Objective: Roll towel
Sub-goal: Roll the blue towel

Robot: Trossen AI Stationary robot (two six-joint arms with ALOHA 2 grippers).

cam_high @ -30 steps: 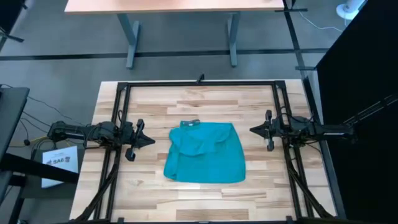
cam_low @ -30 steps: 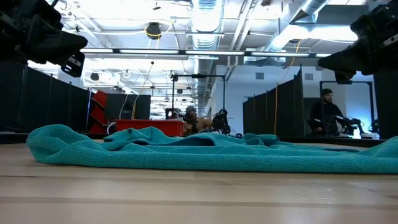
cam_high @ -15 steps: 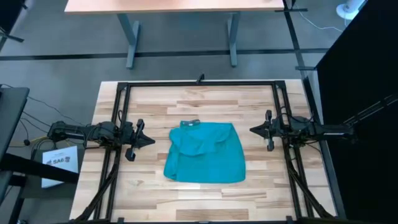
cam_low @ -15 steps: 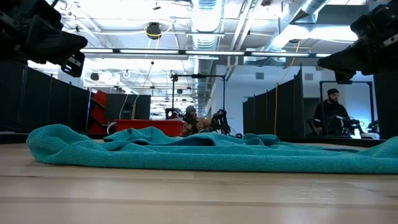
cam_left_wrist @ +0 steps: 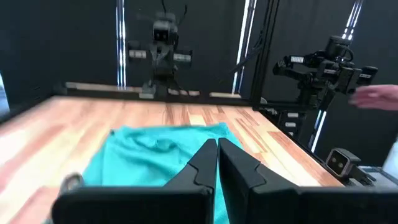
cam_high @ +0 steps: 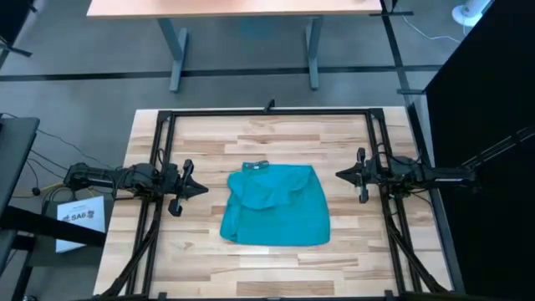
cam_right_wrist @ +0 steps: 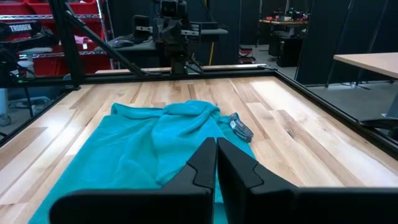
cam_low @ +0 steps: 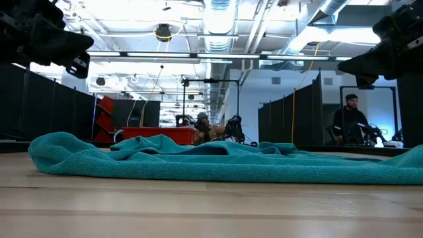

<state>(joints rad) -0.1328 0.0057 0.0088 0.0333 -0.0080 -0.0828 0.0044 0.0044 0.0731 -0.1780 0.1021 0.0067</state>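
Note:
The teal towel [cam_high: 276, 206] lies spread on the wooden table's middle, its far left corner folded over onto itself [cam_high: 253, 191]. A small grey tag [cam_high: 257, 165] sticks out at its far edge. The towel also shows in the low view [cam_low: 218, 160], the left wrist view [cam_left_wrist: 155, 149] and the right wrist view [cam_right_wrist: 137, 155]. My left gripper [cam_high: 205, 189] hovers shut to the towel's left, above the table. My right gripper [cam_high: 338, 175] hovers shut to the towel's right. Neither touches the towel.
A black metal frame [cam_high: 267, 114] runs round the table's edges. Bare wood lies on every side of the towel. A desk [cam_high: 242, 10] stands beyond the far edge. A person [cam_low: 348, 122] stands in the room behind, and a hand [cam_left_wrist: 376, 94] shows in the left wrist view.

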